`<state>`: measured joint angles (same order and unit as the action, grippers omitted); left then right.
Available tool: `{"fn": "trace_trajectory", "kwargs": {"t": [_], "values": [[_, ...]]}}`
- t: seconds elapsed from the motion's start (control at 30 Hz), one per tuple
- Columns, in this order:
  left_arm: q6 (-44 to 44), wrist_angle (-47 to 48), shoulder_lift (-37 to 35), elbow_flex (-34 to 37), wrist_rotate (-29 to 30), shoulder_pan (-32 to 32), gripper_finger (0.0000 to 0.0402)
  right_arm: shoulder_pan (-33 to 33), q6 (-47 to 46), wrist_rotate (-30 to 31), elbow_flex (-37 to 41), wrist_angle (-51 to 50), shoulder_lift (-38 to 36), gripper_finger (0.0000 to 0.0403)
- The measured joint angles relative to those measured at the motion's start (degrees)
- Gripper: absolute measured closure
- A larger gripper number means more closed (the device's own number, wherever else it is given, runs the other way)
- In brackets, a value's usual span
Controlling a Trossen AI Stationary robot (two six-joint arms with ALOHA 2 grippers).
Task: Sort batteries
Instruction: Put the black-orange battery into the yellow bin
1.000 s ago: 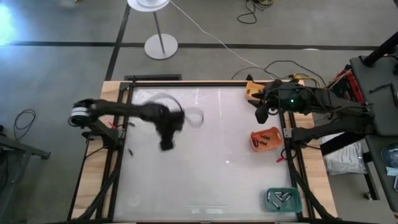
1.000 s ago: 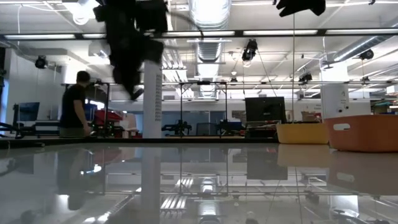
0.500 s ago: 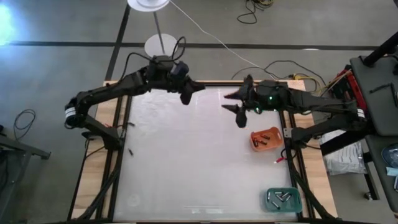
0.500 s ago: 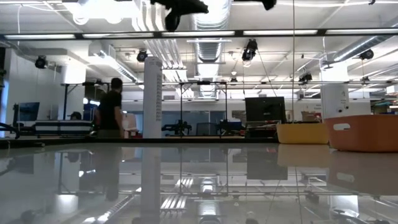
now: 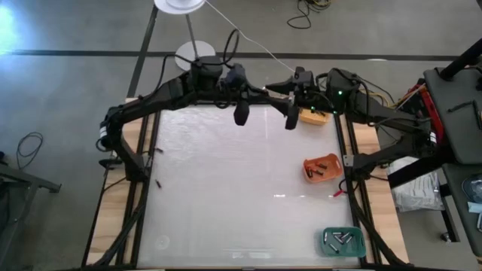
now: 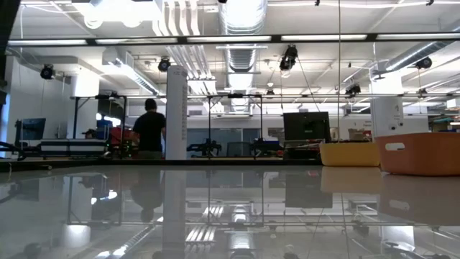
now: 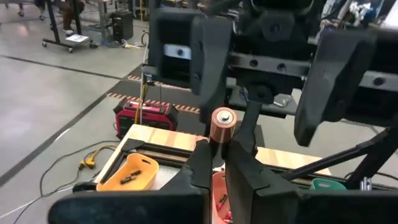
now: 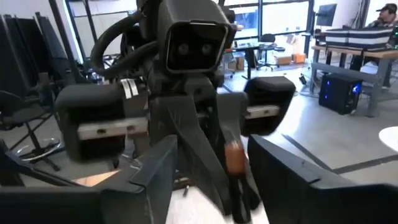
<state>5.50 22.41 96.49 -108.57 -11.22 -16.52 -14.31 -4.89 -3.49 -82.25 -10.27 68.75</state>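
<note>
High above the table's far middle, my left gripper (image 5: 241, 114) is shut on a copper-coloured battery (image 7: 222, 127). My right gripper (image 5: 291, 119) faces it, open, with one finger (image 8: 155, 171) on either side of the left fingertips and the battery (image 8: 235, 155), not touching them. Several batteries lie in the orange tray (image 5: 310, 175) and in the teal tray (image 5: 328, 245). A yellow tray (image 5: 310, 115) sits partly under my right arm. Neither gripper shows in the low view. My left gripper pinches the battery's lower part (image 7: 219, 144) between its two fingertips (image 7: 200, 163). The fingers come level from the table's left and lie across the battery. It stands roughly upright, its round upper end (image 7: 224, 116) above the fingers, lifted clear of the table.
The orange tray (image 6: 420, 152) and the yellow tray (image 6: 348, 152) stand at the table's right side. A small dark piece (image 5: 159, 182) lies on the white table top, just inside the left border. A lamp stand (image 5: 194, 54) stands beyond the far edge. A person (image 6: 149, 129) walks in the room behind.
My left gripper has risen from low over the table's left part toward the far edge and the right, tipping from pointing down to level. My right gripper has moved up and toward the table's left, turning level, and now faces the left one.
</note>
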Motion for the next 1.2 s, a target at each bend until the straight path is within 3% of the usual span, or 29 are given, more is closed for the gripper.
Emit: {"fn": "trace_trajectory", "kwargs": {"t": [0.33, 0.77, 0.93, 1.07, 1.2], "values": [[-4.0, 5.8, 5.3, -10.2, -0.2, 1.4, 0.0399, -0.7, -1.6, 0.1, -2.1, 0.3, 1.5, 0.0287], [-5.2, 5.9, 4.9, -10.9, -0.3, 1.5, 0.0395, -1.3, -0.3, 0.3, -2.1, -0.3, 0.4, 0.0363], [-6.6, 6.6, 4.9, -10.8, -0.1, 1.5, 0.0362, -2.4, -0.7, -0.1, -2.2, -1.7, 0.4, 0.0376], [-6.7, 10.8, 4.0, -10.7, 0.0, 1.4, 0.0316, -6.9, -0.5, 0.4, -4.8, -11.2, 0.7, 0.0376], [-8.8, 21.5, 2.4, -10.8, 2.1, 1.1, 0.0266, -15.3, -1.7, 1.1, -5.7, -23.3, 2.0, 0.0376]]}}
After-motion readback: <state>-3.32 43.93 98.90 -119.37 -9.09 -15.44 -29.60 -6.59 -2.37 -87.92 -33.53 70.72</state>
